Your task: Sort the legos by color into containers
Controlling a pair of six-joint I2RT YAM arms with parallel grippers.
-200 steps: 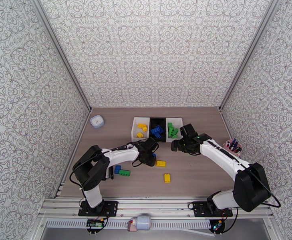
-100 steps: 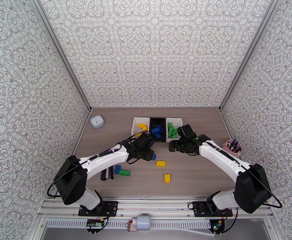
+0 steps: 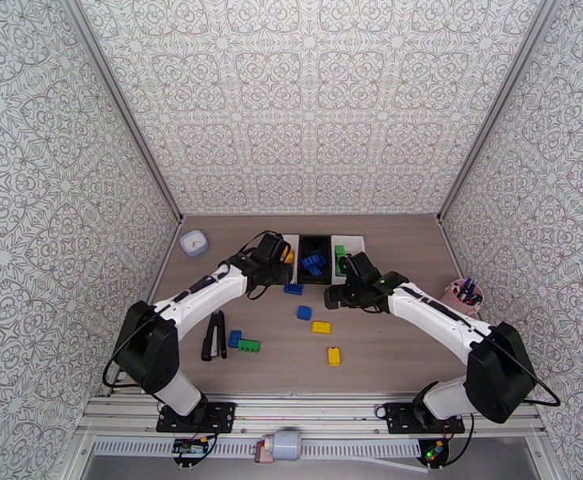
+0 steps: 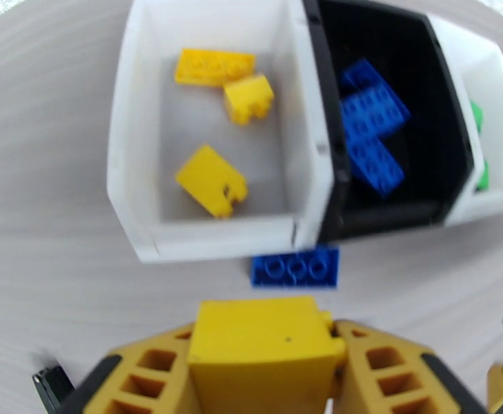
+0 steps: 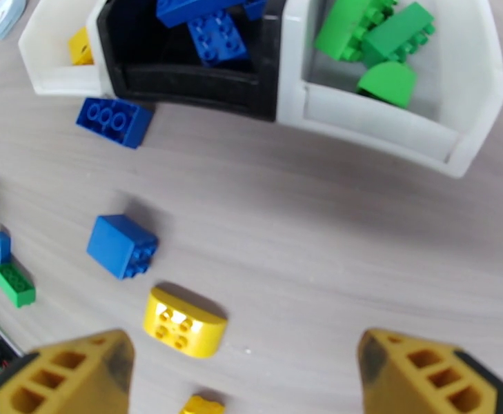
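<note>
Sorting is partly done. The left white bin (image 4: 123,167) holds yellow bricks (image 4: 213,181), the black bin (image 4: 389,215) blue, the right white bin (image 5: 389,129) green. Six loose bricks (image 5: 122,245) remain on the table (image 3: 387,346). The left gripper (image 4: 265,357) clamps a yellow brick (image 4: 261,329) near the left white bin. The right gripper (image 5: 244,370) is wide open, empty, above the loose bricks.

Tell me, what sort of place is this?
Probably a robotics lab test cell. A left arm and a right arm are bolted at the edge of a table walled by patterned panels, with toy bricks and three small bins set out for sorting.
</note>
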